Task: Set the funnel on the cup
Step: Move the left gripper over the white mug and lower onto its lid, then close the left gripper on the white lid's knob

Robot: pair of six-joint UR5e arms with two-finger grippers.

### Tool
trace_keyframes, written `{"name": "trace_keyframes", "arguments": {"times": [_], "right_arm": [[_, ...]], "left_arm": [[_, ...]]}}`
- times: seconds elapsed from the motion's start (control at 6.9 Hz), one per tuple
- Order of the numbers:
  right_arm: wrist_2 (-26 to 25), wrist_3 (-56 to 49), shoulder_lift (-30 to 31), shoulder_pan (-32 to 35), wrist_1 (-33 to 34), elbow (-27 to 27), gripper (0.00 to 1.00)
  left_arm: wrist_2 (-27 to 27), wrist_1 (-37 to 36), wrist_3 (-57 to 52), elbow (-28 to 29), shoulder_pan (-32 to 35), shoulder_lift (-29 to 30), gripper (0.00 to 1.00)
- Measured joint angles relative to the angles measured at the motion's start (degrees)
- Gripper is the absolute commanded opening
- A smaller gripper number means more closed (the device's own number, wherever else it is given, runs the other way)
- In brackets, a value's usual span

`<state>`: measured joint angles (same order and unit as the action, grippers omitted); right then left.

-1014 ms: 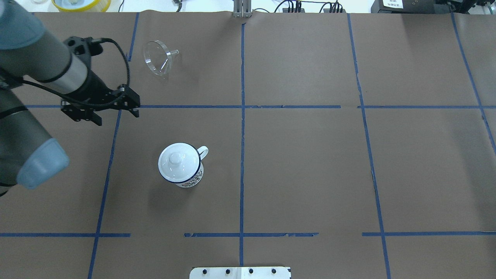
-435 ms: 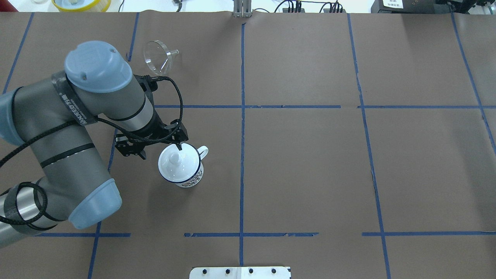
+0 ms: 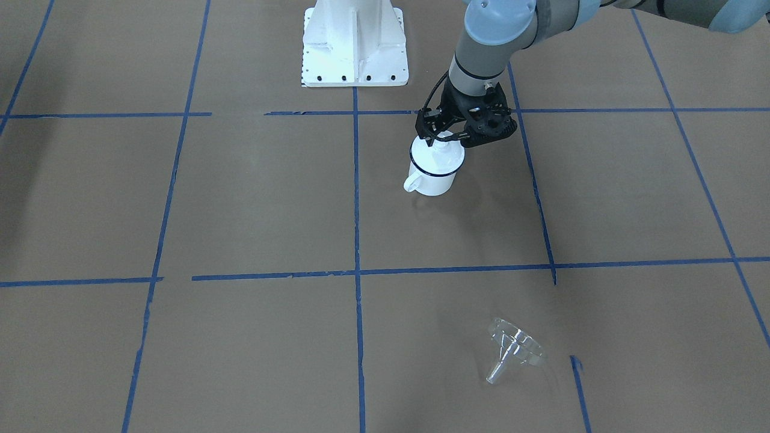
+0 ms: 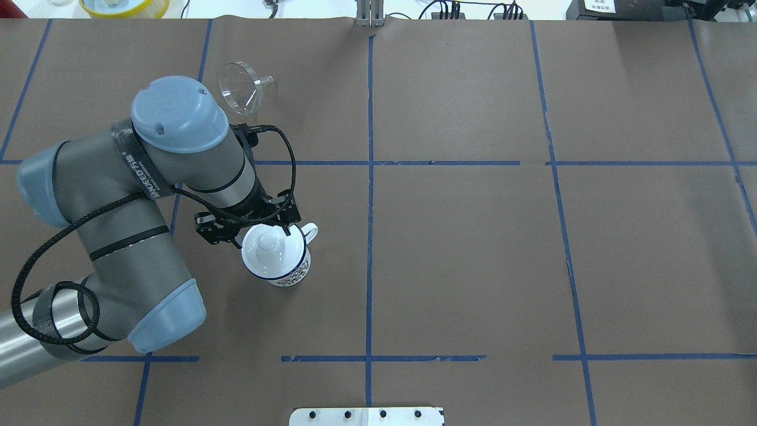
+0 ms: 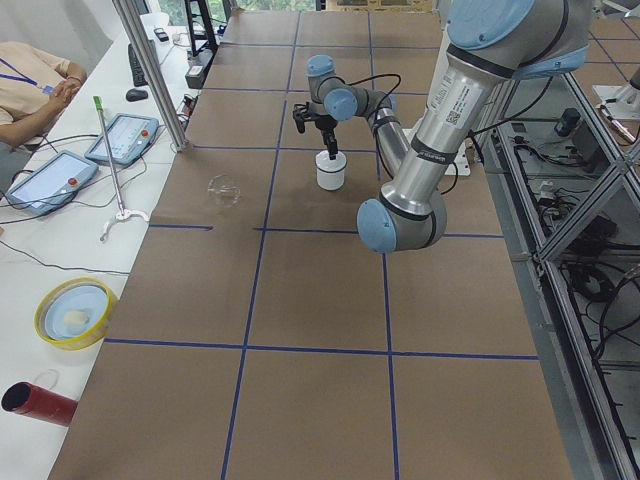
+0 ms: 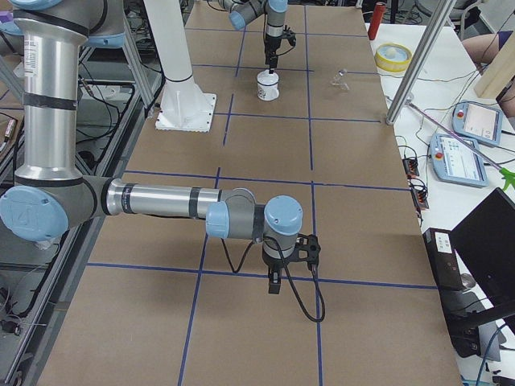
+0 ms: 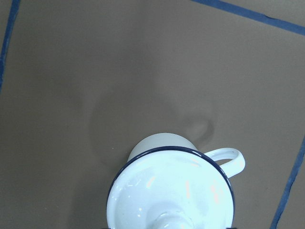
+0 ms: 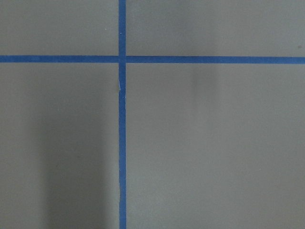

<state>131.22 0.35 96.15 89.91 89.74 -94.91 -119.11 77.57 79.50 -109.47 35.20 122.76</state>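
Observation:
The cup [image 4: 290, 273] is a white mug with a dark blue rim, standing upright left of centre; it also shows in the front-facing view [image 3: 432, 180] and the left wrist view [image 7: 153, 144]. A white domed lid [image 4: 266, 253] with a knob covers its mouth. My left gripper [image 4: 264, 232] is open just above the lid, its fingers on either side of the knob. The clear funnel [image 4: 239, 87] lies on its side at the back left, apart from the cup; it also shows in the front-facing view [image 3: 512, 346]. My right gripper [image 6: 273, 283] hangs over bare paper far from both; it is open.
Brown paper with blue tape lines covers the table. The white robot base [image 3: 355, 42] stands at the near edge. A yellow-rimmed bowl [image 4: 124, 6] sits beyond the back left edge. Teach pendants [image 5: 50, 180] and a person are off the table's far side.
My left arm has swung from the back left down to the cup, and its gripper now sits over the lid's knob. Cup, lid and funnel have not moved.

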Motion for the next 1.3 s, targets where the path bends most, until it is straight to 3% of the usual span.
{"name": "trace_keyframes", "arguments": {"times": [0.43,0.58,0.72,0.87,1.3], "right_arm": [[0.0,0.0,0.0,0.0,0.0,0.0,1.00],[0.0,0.0,0.0,0.0,0.0,0.0,1.00],[0.0,0.0,0.0,0.0,0.0,0.0,1.00],[0.0,0.0,0.0,0.0,0.0,0.0,1.00],[0.0,0.0,0.0,0.0,0.0,0.0,1.00]], "left_arm": [[0.0,0.6,0.1,0.8,-0.3,0.2,0.64],[0.0,1.2,0.1,1.1,-0.3,0.1,0.40],[0.0,1.4,0.1,1.2,-0.3,0.1,0.08],[0.0,1.5,0.1,1.2,-0.4,0.0,0.00],[0.0,1.1,0.8,-0.8,0.1,-0.1,0.00]]}}
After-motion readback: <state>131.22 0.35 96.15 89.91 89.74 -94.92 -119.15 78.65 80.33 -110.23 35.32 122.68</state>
